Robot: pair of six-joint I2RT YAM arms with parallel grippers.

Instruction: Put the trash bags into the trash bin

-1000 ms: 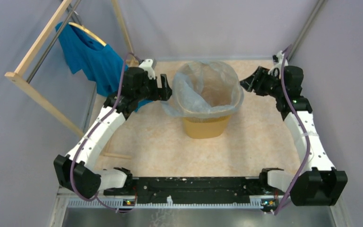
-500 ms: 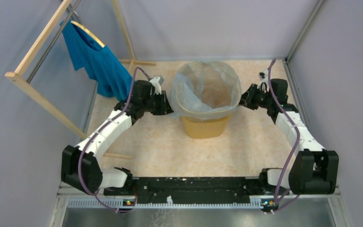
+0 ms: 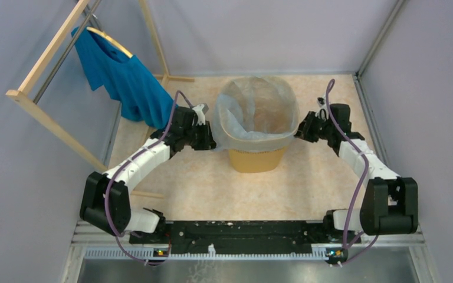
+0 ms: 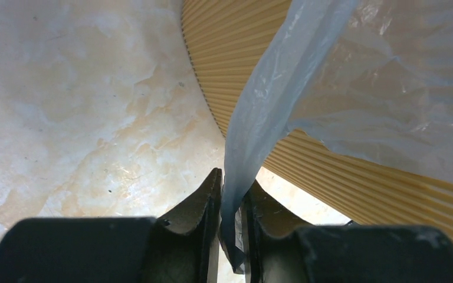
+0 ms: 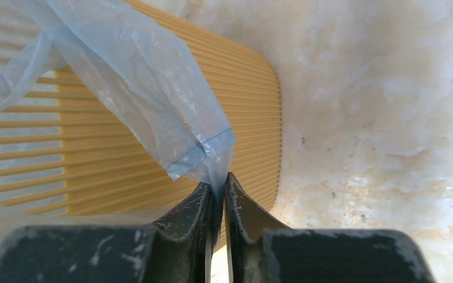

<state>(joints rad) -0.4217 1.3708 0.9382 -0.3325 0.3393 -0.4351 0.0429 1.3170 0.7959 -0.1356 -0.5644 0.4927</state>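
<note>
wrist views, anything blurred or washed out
Left wrist: trash bag crisp, the fingers pinching it soft and dark, glare on the table beside the trash bin. Right wrist: table washed out at top right, bag edge sharp.

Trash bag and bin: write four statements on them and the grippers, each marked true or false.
1. The left gripper is shut on the trash bag. True.
2. The right gripper is open, clear of the bag. False: it is shut on a bag corner.
3. The bag lies wadded beside the trash bin. False: it is spread over the bin's mouth.
4. A blue T-shirt hangs left of the bin, apart from it. True.
</note>
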